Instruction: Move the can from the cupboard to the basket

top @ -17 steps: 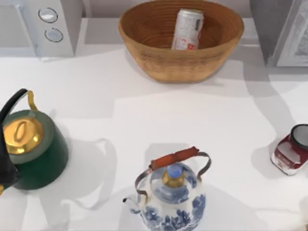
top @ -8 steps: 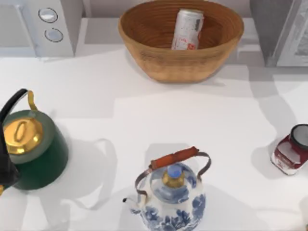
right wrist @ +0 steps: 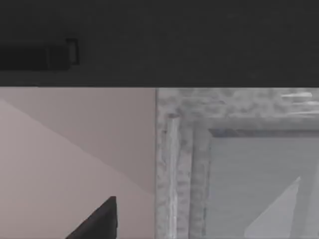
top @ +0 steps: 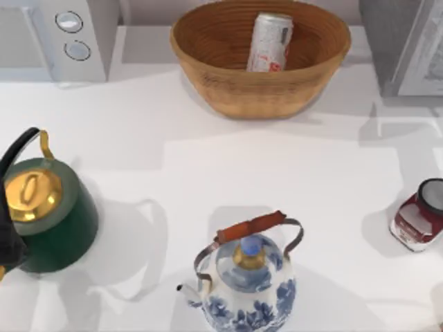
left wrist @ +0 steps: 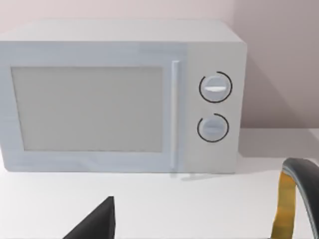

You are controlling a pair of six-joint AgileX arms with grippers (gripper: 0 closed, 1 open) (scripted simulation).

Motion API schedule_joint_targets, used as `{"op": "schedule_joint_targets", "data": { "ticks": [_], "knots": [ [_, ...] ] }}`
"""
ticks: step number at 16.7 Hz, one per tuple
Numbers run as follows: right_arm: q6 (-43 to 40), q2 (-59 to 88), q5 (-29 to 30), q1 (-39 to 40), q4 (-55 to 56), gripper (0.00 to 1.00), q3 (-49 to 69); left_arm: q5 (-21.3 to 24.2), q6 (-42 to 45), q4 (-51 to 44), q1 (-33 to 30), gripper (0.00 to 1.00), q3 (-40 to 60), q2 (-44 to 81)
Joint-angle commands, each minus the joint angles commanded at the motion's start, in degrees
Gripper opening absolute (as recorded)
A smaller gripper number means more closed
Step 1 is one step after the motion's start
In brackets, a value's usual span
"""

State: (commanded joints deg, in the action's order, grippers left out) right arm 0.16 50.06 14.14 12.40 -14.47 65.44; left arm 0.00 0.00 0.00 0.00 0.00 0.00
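The can (top: 270, 43) lies inside the basket (top: 208, 72), tilted, its top end leaning on the far inner wall and the red markings near the lower end. The basket stands at the far middle of the table (top: 208, 166). The cupboard (top: 387, 41) is at the far right corner, w/ its pale white-framed door (top: 426, 66) beside it; the right wrist view looks at the grey speckled frame of this cupboard (right wrist: 174, 164) from near. The white appliance w/ two round knobs (top: 76, 34) is at the far left, and the left wrist view faces its front (left wrist: 119, 99). A green kettle w/ gold lid (top: 48, 214) stands at the left side, a blue-and-white kettle (top: 246, 280) at the near middle, and a dark red jar w/ grey lid (top: 419, 218) at the right edge. In each wrist view one dark fingertip shows at the lower edge; whether left or right gripper is wide or narrow, I cannot tell.
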Motion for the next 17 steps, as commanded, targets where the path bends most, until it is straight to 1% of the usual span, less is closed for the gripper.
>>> {"op": "schedule_joint_targets", "data": {
  "ticks": [6, 10, 13, 15, 17],
  "knots": [
    [-0.06, -24.78, -6.57, -5.78, 6.76, 1.0, -34.38, 0.0, 0.0, 0.0, 0.0, 1.0, 0.0, 0.0],
    [-0.1, -39.06, -10.75, -9.43, 11.01, 1.0, -53.12, 0.0, 0.0, 0.0, 0.0, 1.0, 0.0, 0.0],
    [-0.12, -46.7, -13.08, -11.45, 13.39, 1.0, -62.01, 0.0, 0.0, 0.0, 0.0, 1.0, 0.0, 0.0],
    [-0.14, -49.53, -13.97, -12.25, 14.3, 1.0, -64.91, 0.0, 0.0, 0.0, 0.0, 1.0, 0.0, 0.0],
    [-0.15, -50.06, -14.14, -12.4, 14.48, 1.0, -65.45, 0.0, 0.0, 0.0, 0.0, 1.0, 0.0, 0.0]
  ]
}}
